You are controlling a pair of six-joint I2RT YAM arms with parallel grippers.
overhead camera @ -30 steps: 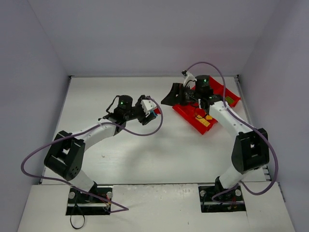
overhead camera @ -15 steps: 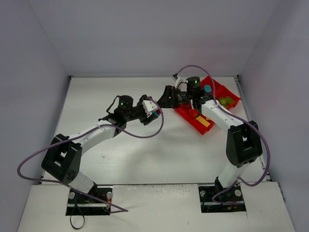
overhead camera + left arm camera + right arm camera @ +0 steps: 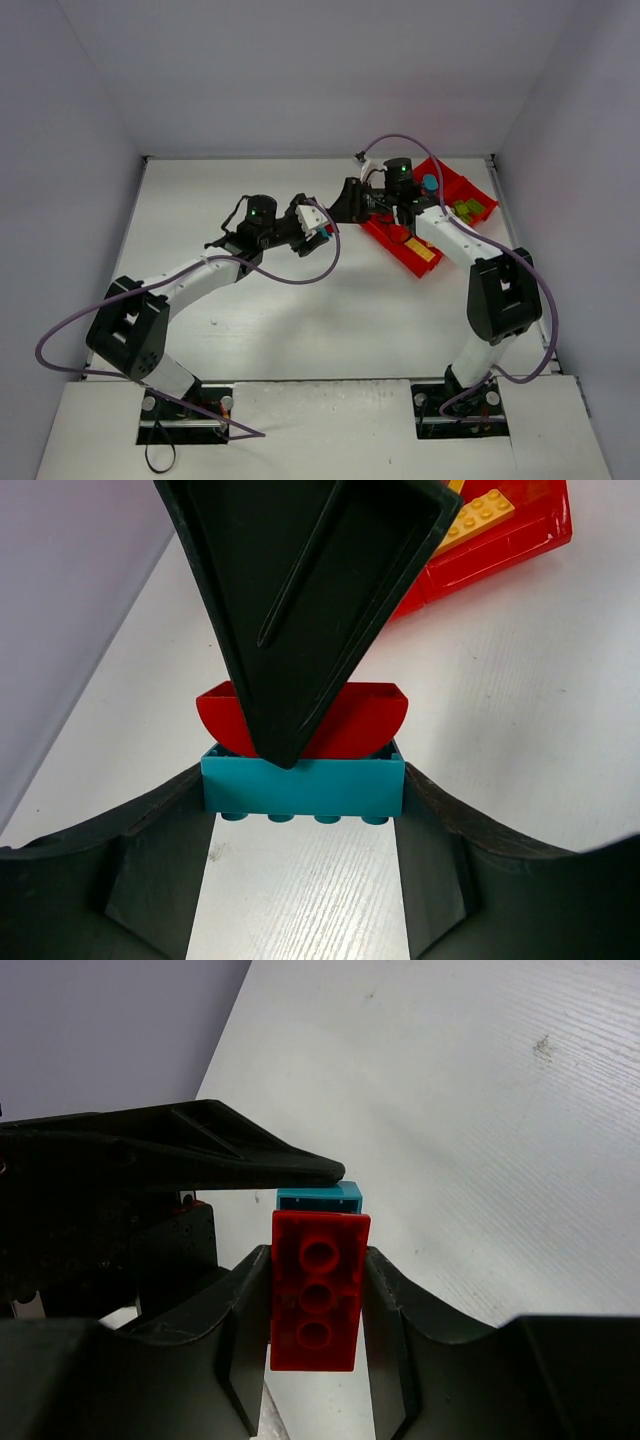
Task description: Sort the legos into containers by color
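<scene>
White wood-grain table (image 3: 250, 300), boxed in by pale lilac-grey walls (image 3: 100, 100); we log the following.

Item 1: small teal plastic brick (image 3: 318, 1197) with a row of four studs along one face. It is held in the air over the table, just left of the tray.

Item 2: small red plastic brick (image 3: 350, 718) with three round sockets showing in the right wrist view. It lies lengthwise against the teal brick.

Item 3: glossy red plastic tray (image 3: 392, 250) with raised dividers, at the table's far right. In it we count a yellow studded plate (image 3: 424, 250) in the near compartment, a lime green brick (image 3: 468, 210) in the rightmost one and a cyan brick (image 3: 430, 183) at the far side.

Change: a second ago the right arm hung over the tray, with the grippers apart. It has since swung left, and we now find them tip to tip. Half a second ago things stood much as they do now.

Left gripper (image 3: 305, 790): fingers closed to brick width, clamping the teal brick's ends.

Right gripper (image 3: 315, 1260): fingers narrowed on the red brick's long sides. One finger crosses in front of both bricks in the left wrist view.
</scene>
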